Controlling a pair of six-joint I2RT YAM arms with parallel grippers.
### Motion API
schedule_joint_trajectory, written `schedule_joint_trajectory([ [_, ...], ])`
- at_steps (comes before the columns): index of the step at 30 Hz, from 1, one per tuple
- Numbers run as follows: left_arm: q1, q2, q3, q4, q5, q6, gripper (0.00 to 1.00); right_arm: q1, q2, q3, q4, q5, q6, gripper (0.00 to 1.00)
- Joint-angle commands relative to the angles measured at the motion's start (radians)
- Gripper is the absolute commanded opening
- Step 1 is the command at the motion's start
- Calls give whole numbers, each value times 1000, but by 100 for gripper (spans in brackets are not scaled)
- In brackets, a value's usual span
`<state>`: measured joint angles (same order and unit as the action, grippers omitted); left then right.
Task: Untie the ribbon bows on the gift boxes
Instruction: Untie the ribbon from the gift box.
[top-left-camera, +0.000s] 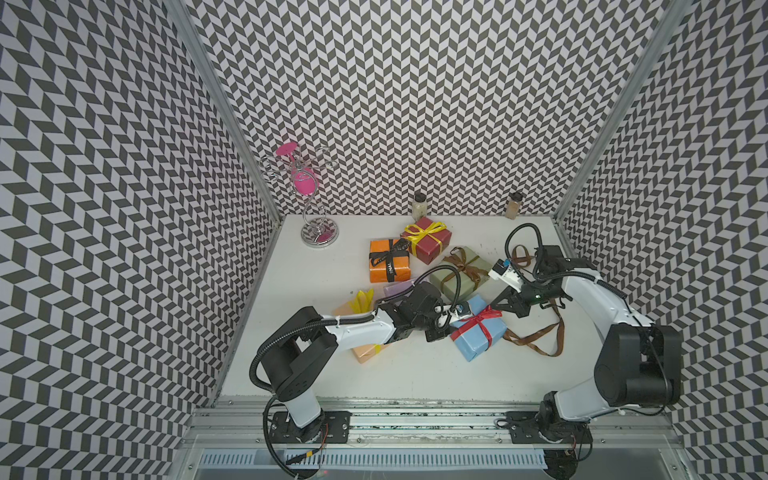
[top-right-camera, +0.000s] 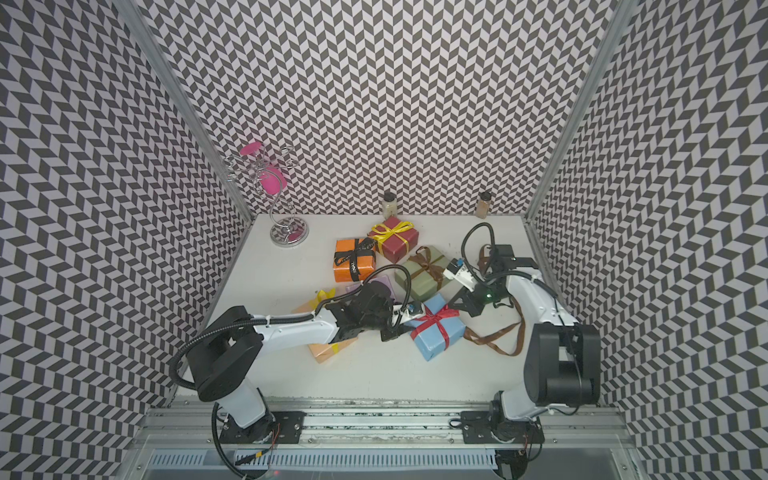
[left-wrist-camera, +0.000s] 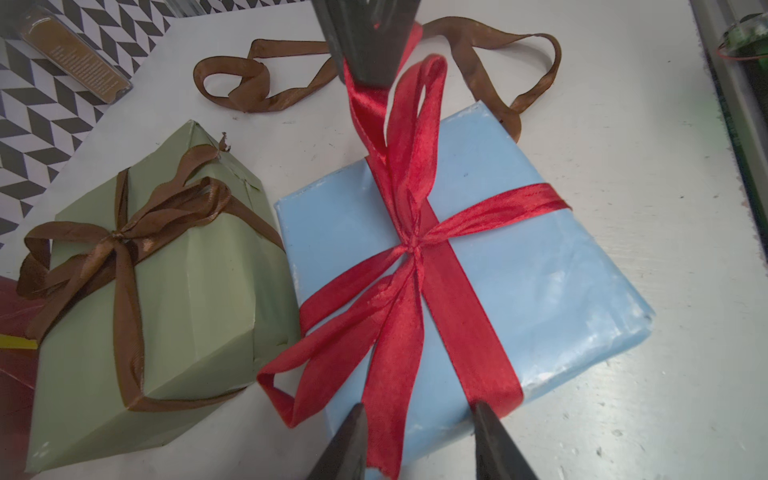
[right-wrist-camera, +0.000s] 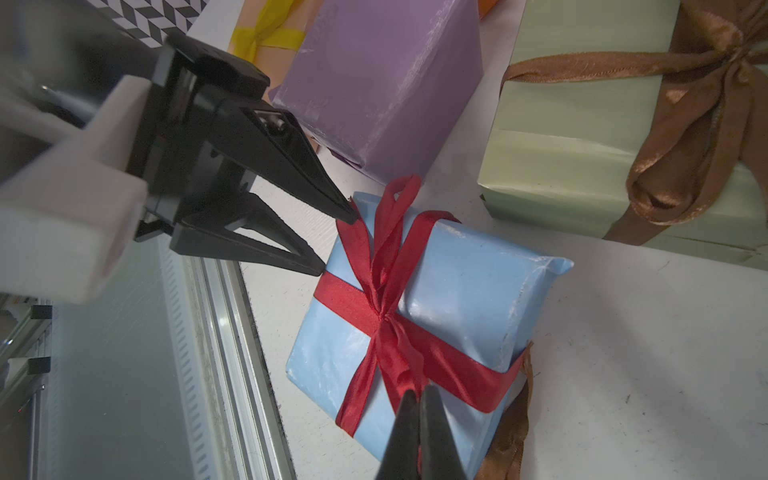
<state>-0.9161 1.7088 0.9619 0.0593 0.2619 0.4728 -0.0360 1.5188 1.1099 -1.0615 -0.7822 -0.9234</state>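
Nearest the front rail (top-left-camera: 415, 409), the left arm reaches over the peach box (top-left-camera: 365, 353), whose yellow ribbon (top-left-camera: 360, 301) shows its loops just beyond the arm. A little farther in, near the middle of the white table (top-left-camera: 415, 374), lies the light blue box (top-left-camera: 471, 349), bound crosswise by the red ribbon (top-left-camera: 478, 322) with its knot tied on top. The left gripper (right-wrist-camera: 336, 243) stands partway open at the edge of the box on the robot's left. Its two tips are right at the box and grip nothing, and in the left wrist view one red tail runs between them. The right gripper (right-wrist-camera: 415, 399) comes in from the opposite side, pinched tight on another tail of the red ribbon, which runs taut from the knot to its tips. To the robot's right of this box a loose brown ribbon (top-left-camera: 536, 338) lies untied on the table, one stretch tucked under the box's corner. Farther back, the lilac box (right-wrist-camera: 386, 83) is mostly hidden under the left wrist in both top views. The sage green box (left-wrist-camera: 199, 299) sits just beside the blue one, with its brown bow (left-wrist-camera: 116, 237) tied. Behind these the orange box (top-left-camera: 401, 266) carries a black ribbon (top-left-camera: 390, 270) with white lettering. Just beside it is the dark red box (top-left-camera: 436, 249) with its yellow bow (top-left-camera: 424, 232) tied. Against the back wall stand two spice jars (top-left-camera: 419, 205) and, in the robot's left corner, a wire stand (top-left-camera: 320, 235).
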Motion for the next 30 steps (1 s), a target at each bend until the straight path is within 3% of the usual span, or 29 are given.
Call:
schedule_joint_trajectory([
  [1,-4,10,27,23,-30,-21,43,-5,-26,10,0,-26,-22,0],
  [14,-7,6,86,-2,-3,-94,48,-5,-24,11,0,-23,-21,0],
  [17,-22,19,83,9,-56,-85,55,-4,-26,10,3,-24,-21,0],
  [23,-64,45,63,53,-180,-65,77,-5,-34,7,5,-24,-19,0],
  [30,-73,101,95,50,-297,-85,79,-5,-49,-4,3,-21,-23,0],
])
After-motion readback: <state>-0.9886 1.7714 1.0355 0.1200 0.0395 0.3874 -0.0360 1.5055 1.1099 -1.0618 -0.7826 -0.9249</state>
